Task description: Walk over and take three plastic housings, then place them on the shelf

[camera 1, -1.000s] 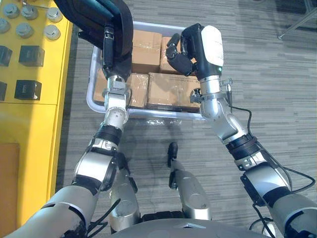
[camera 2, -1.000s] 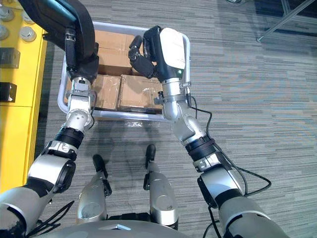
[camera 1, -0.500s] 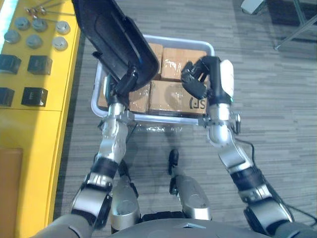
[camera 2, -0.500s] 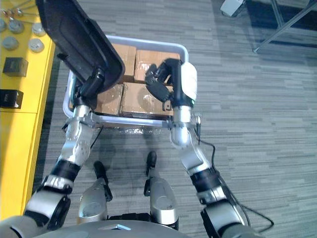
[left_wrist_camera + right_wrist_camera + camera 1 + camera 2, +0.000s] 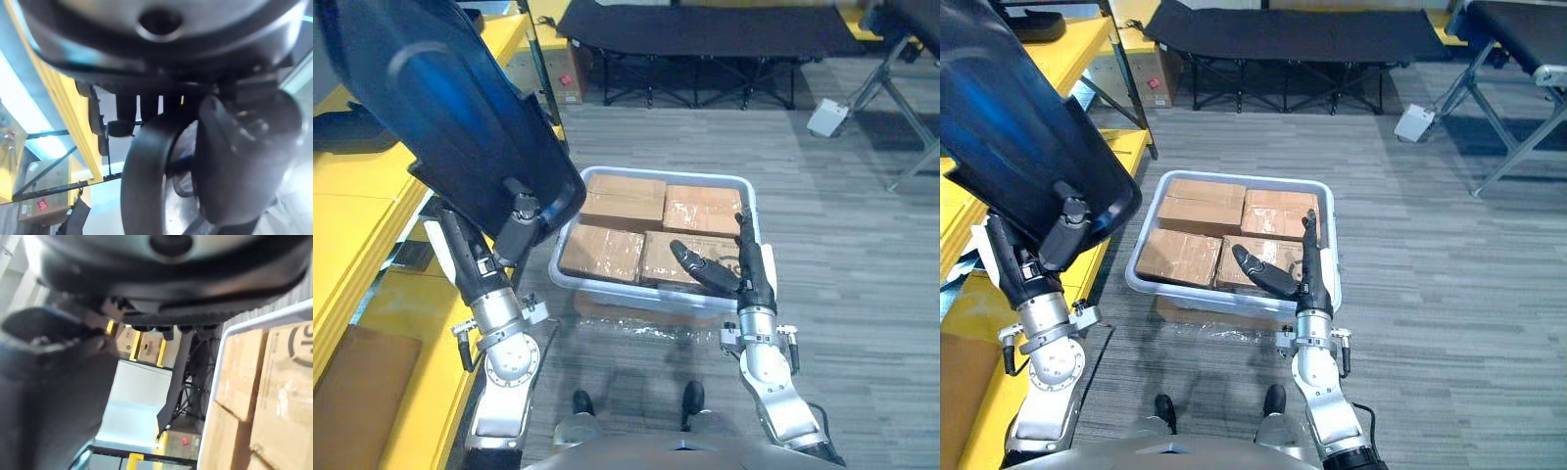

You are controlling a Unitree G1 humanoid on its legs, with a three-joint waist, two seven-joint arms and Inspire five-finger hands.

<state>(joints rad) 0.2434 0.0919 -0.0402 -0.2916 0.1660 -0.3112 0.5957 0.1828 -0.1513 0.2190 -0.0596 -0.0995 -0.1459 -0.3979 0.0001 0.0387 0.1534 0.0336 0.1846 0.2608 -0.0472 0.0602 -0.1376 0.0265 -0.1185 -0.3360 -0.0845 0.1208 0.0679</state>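
A big black plastic housing (image 5: 440,117) is held up high at the left, close to the head camera. My left hand (image 5: 521,220) is shut on its lower edge; in the left wrist view the fingers (image 5: 146,105) curl over the housing's dark rim (image 5: 142,176). My right hand (image 5: 744,269) stands open over the near rim of the white bin (image 5: 656,296), fingers straight and thumb out, holding nothing.
The white bin on the floor holds several cardboard boxes (image 5: 622,201). Yellow shelving (image 5: 362,225) runs along the left. A black folding cot (image 5: 705,20) stands at the back and metal legs (image 5: 1518,127) at the right. Grey carpet lies around the bin.
The camera has tilted up, so the whole view shifted. My right hand went from curled to straight fingers. The left hand still grips the housing, now nearer the camera.
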